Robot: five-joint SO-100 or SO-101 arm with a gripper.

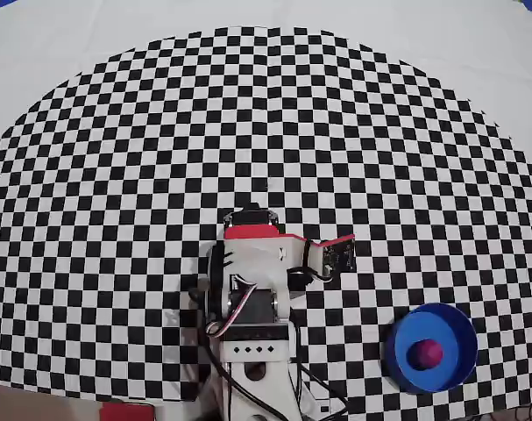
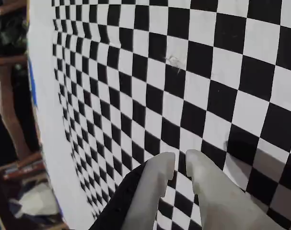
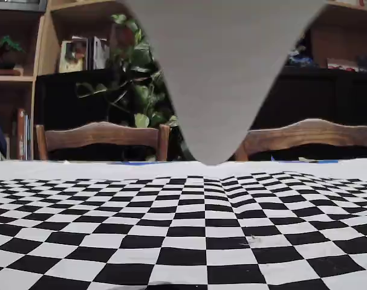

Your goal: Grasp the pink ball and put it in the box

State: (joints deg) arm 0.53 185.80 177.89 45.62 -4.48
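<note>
The pink ball [image 1: 425, 353] lies inside the box, a round blue bowl [image 1: 401, 338], at the lower right of the checkered mat in the overhead view. My arm [image 1: 252, 289] is folded back at the bottom centre, well left of the bowl. In the wrist view my gripper [image 2: 180, 160] points forward and a little down over bare checker squares. Its two white fingers [image 2: 157, 182] stand almost together with only a thin gap, and nothing is between them. Ball and bowl do not show in the wrist or fixed views.
The checkered mat [image 1: 266, 132] lies on a white cloth. The fixed view shows two wooden chairs [image 3: 101, 136] at the table's far edge, shelves and a plant [image 3: 141, 90] behind, and a blurred grey shape [image 3: 219, 72] hanging at top centre.
</note>
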